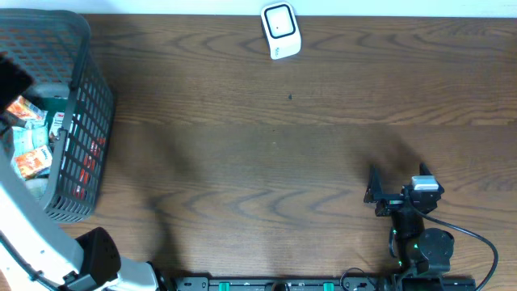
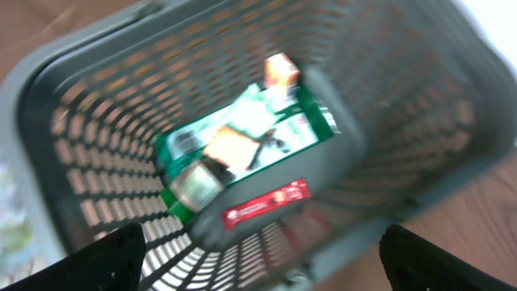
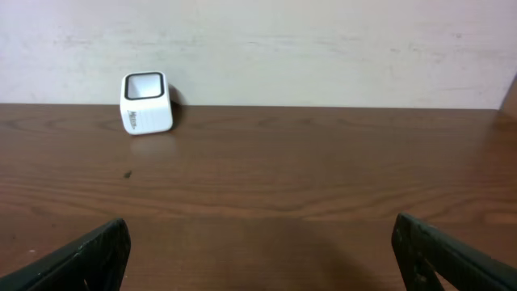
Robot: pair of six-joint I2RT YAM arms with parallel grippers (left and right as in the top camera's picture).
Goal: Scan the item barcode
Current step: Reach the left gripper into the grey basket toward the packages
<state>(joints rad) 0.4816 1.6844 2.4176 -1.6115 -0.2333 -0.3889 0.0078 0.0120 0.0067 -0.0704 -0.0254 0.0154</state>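
Hovers over the basket (image 2: 404, 105) with left gripper (image 2: 266, 271) spread and empty. Probably light, crinkly, slippery (the green packet (image 2: 307, 133), lying flat): best pinched across an edge.

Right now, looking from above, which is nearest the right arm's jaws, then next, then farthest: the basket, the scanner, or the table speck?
1. Speck, mid-table.
2. Scanner, back edge.
3. Basket, far left.

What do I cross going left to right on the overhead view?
Grey basket with packaged items inside → white barcode scanner at the far edge → right tool, open, near the front.
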